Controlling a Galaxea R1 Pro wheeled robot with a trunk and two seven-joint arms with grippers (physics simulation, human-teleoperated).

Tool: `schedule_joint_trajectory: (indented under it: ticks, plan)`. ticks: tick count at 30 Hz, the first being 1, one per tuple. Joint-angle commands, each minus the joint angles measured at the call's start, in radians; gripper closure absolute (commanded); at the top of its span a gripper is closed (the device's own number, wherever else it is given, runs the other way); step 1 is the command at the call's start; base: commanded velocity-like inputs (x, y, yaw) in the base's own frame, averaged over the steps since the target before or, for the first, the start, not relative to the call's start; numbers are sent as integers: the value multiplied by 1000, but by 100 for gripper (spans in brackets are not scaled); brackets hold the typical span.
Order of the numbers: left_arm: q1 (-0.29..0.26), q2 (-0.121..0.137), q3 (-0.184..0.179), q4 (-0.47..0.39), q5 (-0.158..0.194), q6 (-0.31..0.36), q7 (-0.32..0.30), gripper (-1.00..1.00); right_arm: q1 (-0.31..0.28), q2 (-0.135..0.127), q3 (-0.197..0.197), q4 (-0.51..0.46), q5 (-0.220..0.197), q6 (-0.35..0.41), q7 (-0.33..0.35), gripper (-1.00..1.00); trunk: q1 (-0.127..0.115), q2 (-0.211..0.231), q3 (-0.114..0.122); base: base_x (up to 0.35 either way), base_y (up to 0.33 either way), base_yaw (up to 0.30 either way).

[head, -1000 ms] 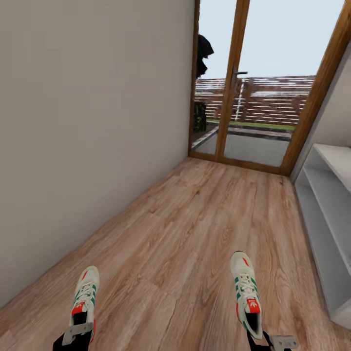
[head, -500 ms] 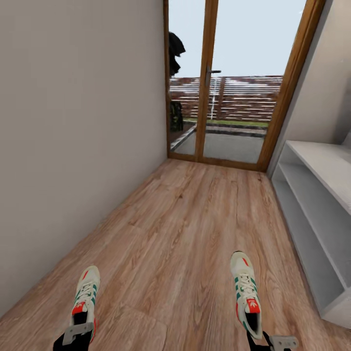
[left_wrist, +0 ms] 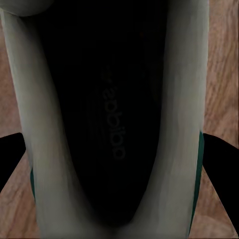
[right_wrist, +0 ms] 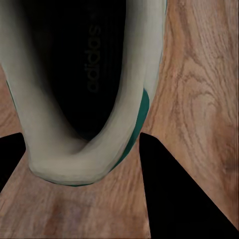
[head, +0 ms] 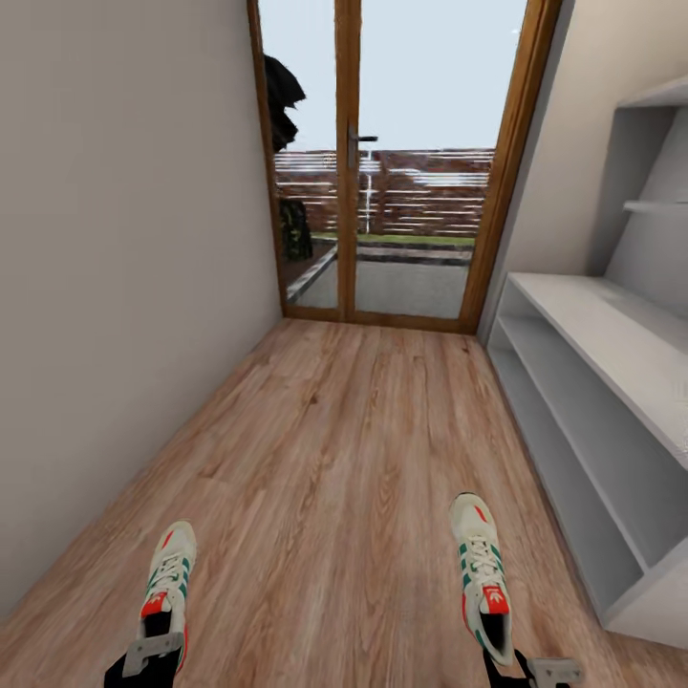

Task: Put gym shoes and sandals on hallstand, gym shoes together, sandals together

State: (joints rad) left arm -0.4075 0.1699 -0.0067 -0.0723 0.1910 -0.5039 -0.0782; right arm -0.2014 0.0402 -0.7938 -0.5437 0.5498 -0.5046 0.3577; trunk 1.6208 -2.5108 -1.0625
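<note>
I hold one cream-white gym shoe in each hand, above the wood-plank corridor floor (head: 354,440). The left gym shoe (head: 167,578) hangs toe-forward from my left gripper (head: 148,657), which is shut on its heel. The right gym shoe (head: 483,573) is held the same way by my right gripper (head: 524,669). In the left wrist view the shoe's dark opening (left_wrist: 112,114) sits between the black fingers (left_wrist: 219,164). The right wrist view shows the heel collar (right_wrist: 74,164) between the fingers (right_wrist: 169,194). The pale-grey hallstand (head: 612,354) runs along the right wall. The sandals are out of view.
A plain beige wall (head: 115,287) closes the left side. A wood-framed glass door (head: 382,191) ends the corridor ahead, with grey paving and a fence behind it. Staggered wall shelves (head: 655,143) rise above the hallstand's bench top.
The camera has turned right: the door has slid left in the picture and more of the hallstand shows. Both shoes stay fixed in my grippers.
</note>
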Motion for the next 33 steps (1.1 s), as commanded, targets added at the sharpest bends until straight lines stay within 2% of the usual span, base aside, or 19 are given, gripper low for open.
schedule_joint_trajectory:
  ticks: [1, 7, 33]
  plan:
    - [-1, 0, -1, 1, 10, -2, -8, 100, -2, 1, -8, -1, 1, -2, 9, 100, 0, 0, -1, 337, 0, -299]
    - [-1, 0, -1, 0, 11, -2, -8, 100, -1, 1, -8, -1, 1, -2, 9, 100, 0, 0, -1, 337, 87, -94]
    - [-1, 0, -1, 1, 10, -2, -8, 100, -2, 1, -8, -2, 2, -2, 7, 100, 0, 0, -1, 337, 140, -2]
